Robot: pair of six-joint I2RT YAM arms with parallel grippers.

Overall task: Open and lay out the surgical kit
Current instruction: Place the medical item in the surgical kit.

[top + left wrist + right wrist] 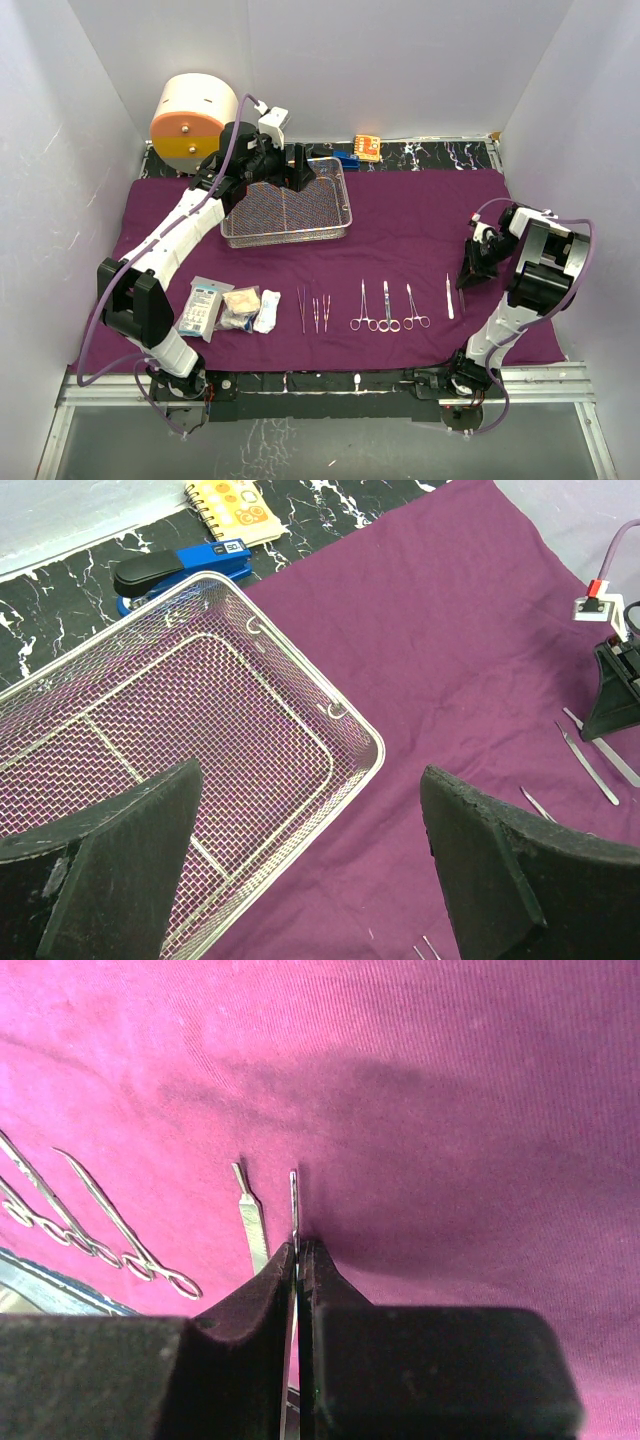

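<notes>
The right gripper (297, 1250) is clamped on a scalpel (293, 1195); the left gripper (310, 773) is spread wide and empty.
The pinched scalpel sits just beside a second scalpel (252, 1225) on the purple cloth (450, 1110); the left gripper hangs over the wire-mesh tray (345, 720).

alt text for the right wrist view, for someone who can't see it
The right gripper is shut on a thin steel instrument, whose tip pokes out ahead of the fingers over the purple cloth. A scalpel lies flat on the cloth just to its left in the picture, and ring-handled forceps lie further left.
</notes>
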